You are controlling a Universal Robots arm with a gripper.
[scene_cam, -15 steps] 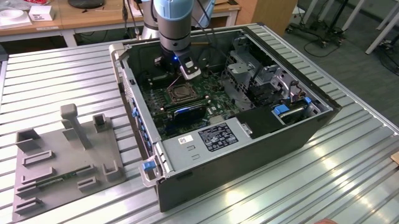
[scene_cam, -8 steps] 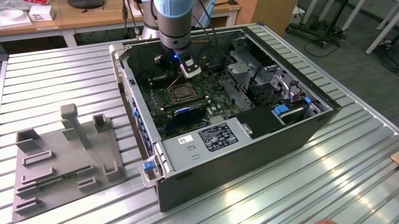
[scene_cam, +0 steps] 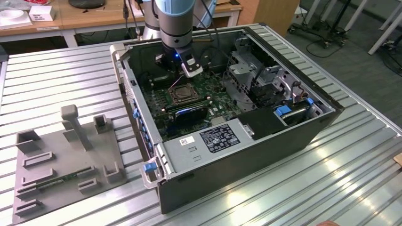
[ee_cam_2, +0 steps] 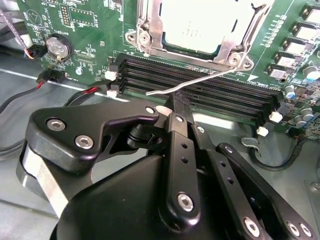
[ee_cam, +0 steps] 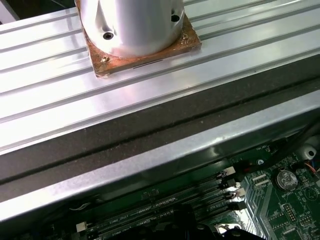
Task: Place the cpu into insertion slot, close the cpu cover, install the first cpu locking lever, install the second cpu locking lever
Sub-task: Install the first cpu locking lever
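Your end effector [ee_cam_2: 176,104] is pinched narrow on the free end of a lever [ee_cam_2: 210,78], just above the memory slots [ee_cam_2: 220,97]. The cpu [ee_cam_2: 192,22] sits in the slot [scene_cam: 182,93] with the cover [ee_cam_2: 146,27] down over it. The slot lies mid-board inside the case [scene_cam: 251,155] on the table [scene_cam: 63,80].

An open black computer case [scene_cam: 264,160] lies on the ribbed metal bench [scene_cam: 56,80]. At the exterior view's left, a grey fixture plate [scene_cam: 63,165] rests apart from it. Black memory slots [ee_cam_2: 200,87] lie near a coin battery [ee_cam_2: 56,47].
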